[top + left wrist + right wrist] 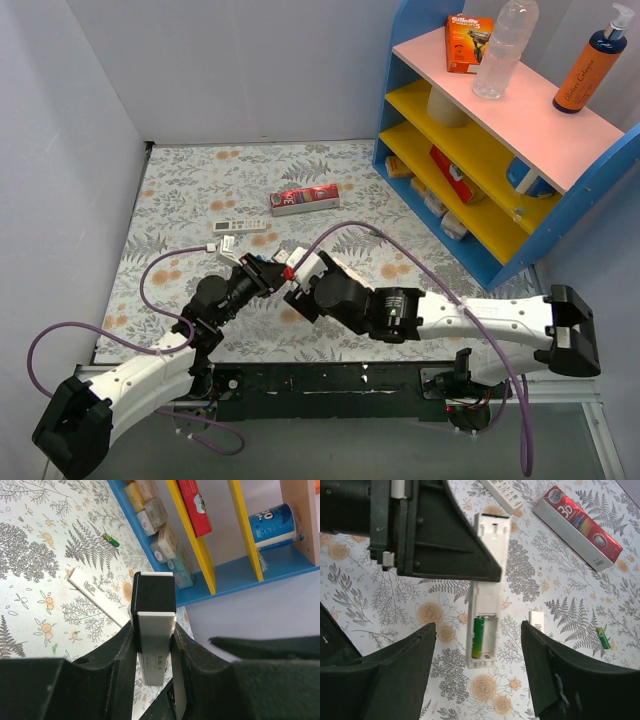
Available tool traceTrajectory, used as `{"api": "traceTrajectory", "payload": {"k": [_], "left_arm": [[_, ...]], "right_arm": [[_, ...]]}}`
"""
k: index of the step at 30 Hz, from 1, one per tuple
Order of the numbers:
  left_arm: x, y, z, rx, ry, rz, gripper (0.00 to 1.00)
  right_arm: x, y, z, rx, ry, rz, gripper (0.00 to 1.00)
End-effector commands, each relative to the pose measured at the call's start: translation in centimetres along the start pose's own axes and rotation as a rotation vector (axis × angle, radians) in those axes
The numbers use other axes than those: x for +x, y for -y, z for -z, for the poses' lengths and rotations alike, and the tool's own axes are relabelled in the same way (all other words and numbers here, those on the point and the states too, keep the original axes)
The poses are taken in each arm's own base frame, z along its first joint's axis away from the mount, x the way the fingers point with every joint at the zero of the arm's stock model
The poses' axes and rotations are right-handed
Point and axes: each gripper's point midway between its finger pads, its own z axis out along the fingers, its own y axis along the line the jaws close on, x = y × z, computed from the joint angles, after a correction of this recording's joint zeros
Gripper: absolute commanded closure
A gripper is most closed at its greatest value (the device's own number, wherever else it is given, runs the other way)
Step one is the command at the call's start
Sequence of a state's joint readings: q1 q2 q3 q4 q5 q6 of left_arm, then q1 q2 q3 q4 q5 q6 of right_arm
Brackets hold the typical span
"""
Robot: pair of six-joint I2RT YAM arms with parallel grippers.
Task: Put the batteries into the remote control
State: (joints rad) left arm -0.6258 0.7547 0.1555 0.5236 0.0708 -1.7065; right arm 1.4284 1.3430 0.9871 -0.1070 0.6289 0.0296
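- Left gripper (154,647) pinches the remote control (486,600) mid-body on the arms' side of the red carton (577,527), its open bay turned toward the other arm, apparently for loading.
- One green battery (478,637) sits in the bay. A spare battery (603,637) lies loose, apart from the red carton.
- Right gripper (477,627) hovers at the bay, jaws spread wide, empty.

1. Lab-type robot test cell: plain white partition walls (260,70) boxed in fern-print table cloth (180,190).
2. Staged household props: blue shelf unit (590,185) held razor pack (465,42), water bottle (503,50), pump bottle (590,65).
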Motion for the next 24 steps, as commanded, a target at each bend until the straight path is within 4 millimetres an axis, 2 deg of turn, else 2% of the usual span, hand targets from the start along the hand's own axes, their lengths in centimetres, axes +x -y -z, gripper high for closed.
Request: {"api": "traceTrajectory", "payload": {"k": [1,4,5,7,8,10,11,13,14,16,17,19,20,21,22,24], "left_arm": [[0.5,-0.7,0.3,0.001,-0.004,-0.015,1.0],[0.9,-1.3,0.4,0.001,-0.01,-0.013,1.0],[1.0,-1.1,0.5,0.015,-0.011,-0.014,1.0],[1.2,-1.2,0.5,0.022,-0.014,-0.014,1.0],[1.2,-1.1,0.6,0.038,-0.01,-0.015,1.0],[1.5,-1.1,0.6,0.05,-0.019,-0.018,1.0],[1.5,-1.1,0.7,0.06,-0.019,-0.017,1.0],[1.7,-1.1,0.8,0.066,-0.021,-0.021,1.0],[1.7,-1.1,0.9,0.074,-0.019,-0.02,1.0],[1.7,-1.0,1.0,0.084,-0.018,-0.025,1.0],[1.6,-0.8,1.0,0.093,-0.013,-0.03,1.0],[1.7,-1.0,1.1,0.092,-0.01,-0.032,1.0],[1.6,-0.9,1.1,0.095,-0.006,-0.036,1.0],[1.6,-1.0,1.1,0.093,-0.005,-0.036,1.0],[1.6,-1.1,1.2,0.094,-0.005,-0.036,1.0],[1.6,-1.2,1.2,0.092,-0.001,-0.036,1.0]], "right_arm": [[-2.4,2.4,1.9,-0.055,0.035,-0.057,0.24],[-1.0,5.5,1.7,-0.043,0.018,-0.117,0.23],[-0.2,7.6,1.2,-0.025,0.002,-0.155,0.23],[1.4,9.9,0.8,0.009,-0.028,-0.181,0.25],[2.3,12.1,0.4,0.048,-0.049,-0.206,0.25],[3.6,13.9,-0.3,0.078,-0.085,-0.218,0.27],[4.5,15.7,-0.7,0.092,-0.105,-0.221,0.27],[5.9,17.1,-1.7,0.095,-0.138,-0.228,0.28],[6.6,18.5,-1.9,0.102,-0.15,-0.253,0.29],[8.4,19.7,-2.9,0.104,-0.196,-0.253,0.3],[8.9,21.0,-3.1,0.115,-0.204,-0.268,0.3],[10.8,21.9,-4.1,0.11,-0.252,-0.276,0.31],[11.4,23.2,-4.2,0.125,-0.265,-0.274,0.31],[11.7,23.1,-4.7,0.092,-0.267,-0.277,0.32],[12.9,23.3,-5.3,0.08,-0.297,-0.282,0.32],[13.6,24.5,-5.9,0.07,-0.301,-0.279,0.33]]}}
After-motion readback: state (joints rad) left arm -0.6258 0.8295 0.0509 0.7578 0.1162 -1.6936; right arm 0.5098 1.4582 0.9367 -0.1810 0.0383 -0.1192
